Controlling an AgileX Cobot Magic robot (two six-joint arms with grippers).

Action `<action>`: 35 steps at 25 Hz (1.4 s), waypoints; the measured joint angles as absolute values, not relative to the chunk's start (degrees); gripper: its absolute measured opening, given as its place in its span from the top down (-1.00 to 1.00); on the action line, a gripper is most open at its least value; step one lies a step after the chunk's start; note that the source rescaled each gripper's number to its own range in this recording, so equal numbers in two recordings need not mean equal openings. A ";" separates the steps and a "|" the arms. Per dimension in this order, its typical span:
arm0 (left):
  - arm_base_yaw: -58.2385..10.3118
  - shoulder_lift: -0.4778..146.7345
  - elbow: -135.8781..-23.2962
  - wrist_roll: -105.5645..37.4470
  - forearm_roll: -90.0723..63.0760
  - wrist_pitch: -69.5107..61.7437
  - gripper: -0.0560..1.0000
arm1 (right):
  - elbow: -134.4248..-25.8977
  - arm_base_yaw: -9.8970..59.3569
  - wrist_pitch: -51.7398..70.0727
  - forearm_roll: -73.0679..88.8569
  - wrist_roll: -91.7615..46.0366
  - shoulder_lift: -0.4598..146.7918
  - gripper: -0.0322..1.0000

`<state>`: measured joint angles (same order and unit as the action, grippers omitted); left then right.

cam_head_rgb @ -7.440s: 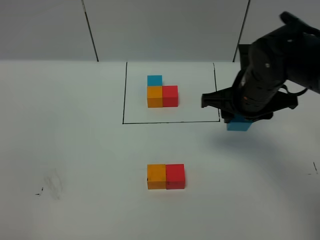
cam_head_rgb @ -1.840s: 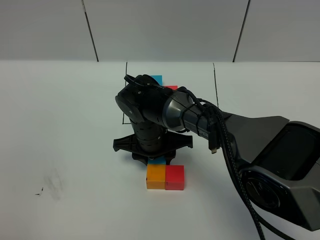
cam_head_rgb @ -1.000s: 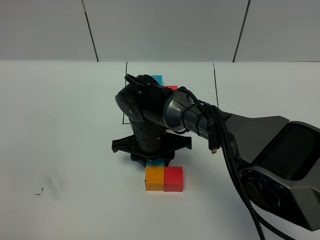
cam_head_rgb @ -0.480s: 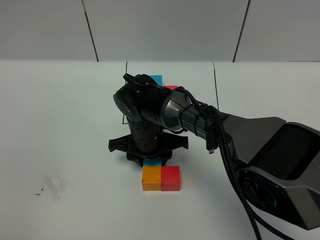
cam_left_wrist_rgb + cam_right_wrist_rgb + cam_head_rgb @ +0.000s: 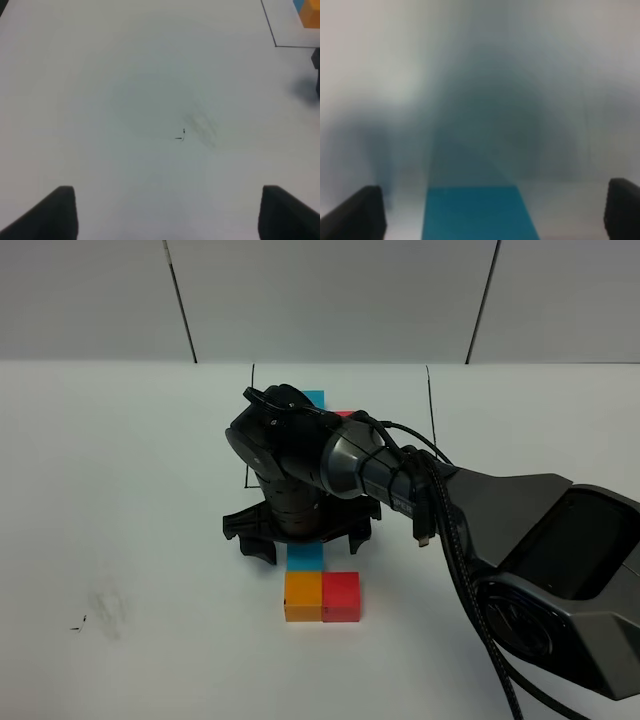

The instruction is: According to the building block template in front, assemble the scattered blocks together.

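Landmark: the scattered blocks (image 5: 321, 586), near front-centre of the table (image 5: 120, 490). Within them, two cubes sit side by side, touching; the third cube (image 5: 305, 557) sits directly behind the left one, touching it. Right gripper (image 5: 305, 540) hangs over that rear cube, fingers spread to either side, apart from it. The building block template (image 5: 330, 408) lies well behind the blocks, mostly hidden by the right arm (image 5: 400, 485). A scuff mark (image 5: 105, 608) lies far left of the blocks.

Lab test bench; bare white tabletop (image 5: 130, 490); grey panel wall (image 5: 330, 300); black drawn outline (image 5: 247, 440).
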<state>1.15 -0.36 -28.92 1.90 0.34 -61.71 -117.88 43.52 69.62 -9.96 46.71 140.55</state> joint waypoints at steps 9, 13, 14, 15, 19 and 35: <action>1.15 -0.36 -28.92 1.90 0.34 -61.71 -0.29 | -125.02 43.58 69.62 -9.45 45.85 139.84 -0.80; 1.15 -0.36 -28.92 1.90 0.34 -61.71 -0.29 | -128.97 43.45 69.60 -14.52 42.78 136.56 -0.69; 1.15 -0.36 -28.92 1.90 0.34 -61.71 -0.29 | -129.94 43.39 69.60 -16.21 41.96 135.52 -0.68; 1.15 -0.36 -28.92 1.90 0.34 -61.71 -0.29 | -131.02 43.03 69.60 -17.93 40.95 134.60 -0.68; 1.15 -0.36 -28.92 1.90 0.34 -61.71 -0.29 | -135.09 39.93 69.66 -22.21 35.89 130.36 -0.67; 1.15 -0.36 -28.92 1.90 0.34 -61.71 -0.29 | -137.75 8.02 69.74 -17.07 2.33 109.54 -0.66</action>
